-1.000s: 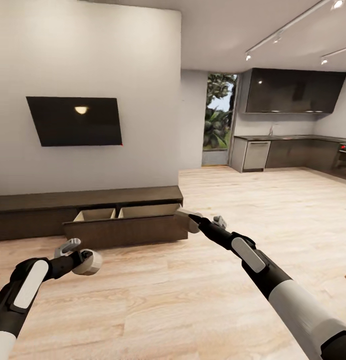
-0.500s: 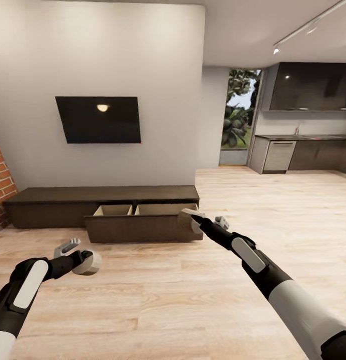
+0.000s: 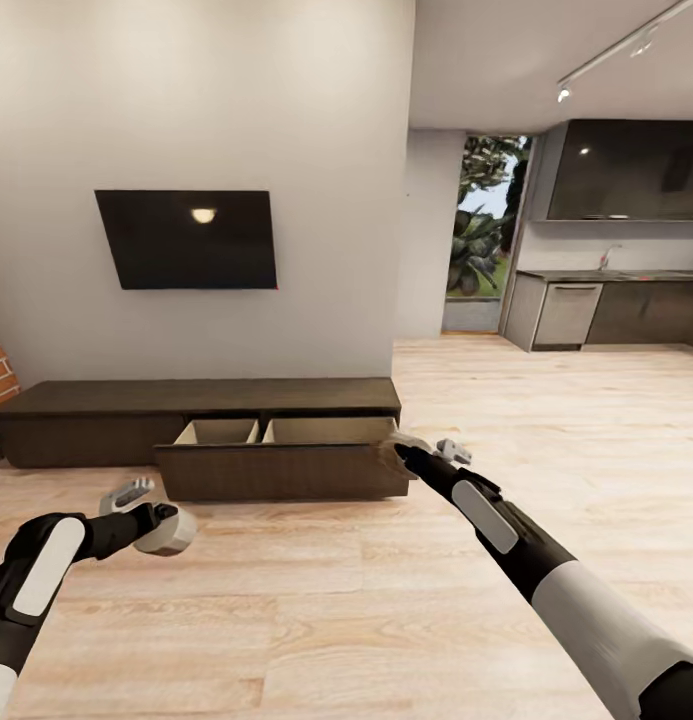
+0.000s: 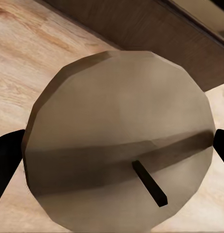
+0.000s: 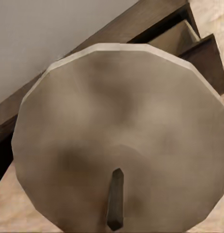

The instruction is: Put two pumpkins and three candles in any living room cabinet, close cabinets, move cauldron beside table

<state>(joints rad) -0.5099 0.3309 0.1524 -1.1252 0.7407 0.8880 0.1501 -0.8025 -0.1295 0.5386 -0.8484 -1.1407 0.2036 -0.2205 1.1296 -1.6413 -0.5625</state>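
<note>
left gripper (image 3: 136, 500) is closed around a candle (image 3: 168, 531), held over the wood floor (image 3: 336, 600) in front of the cabinet (image 3: 206, 400). right gripper (image 3: 426, 450) grips a second candle (image 5: 119, 141) at the right front corner of the cabinet's pulled-out drawer (image 3: 286, 470), which shows two pale compartments.

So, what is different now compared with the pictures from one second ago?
The camera has turned and come nearer: the cabinet sits lower and larger, and brick now shows at the edge. The right gripper reaches the open drawer's corner. Unchanged: each gripper keeps its candle, left and right, the left gripper stays low, and the drawer remains open.
</note>
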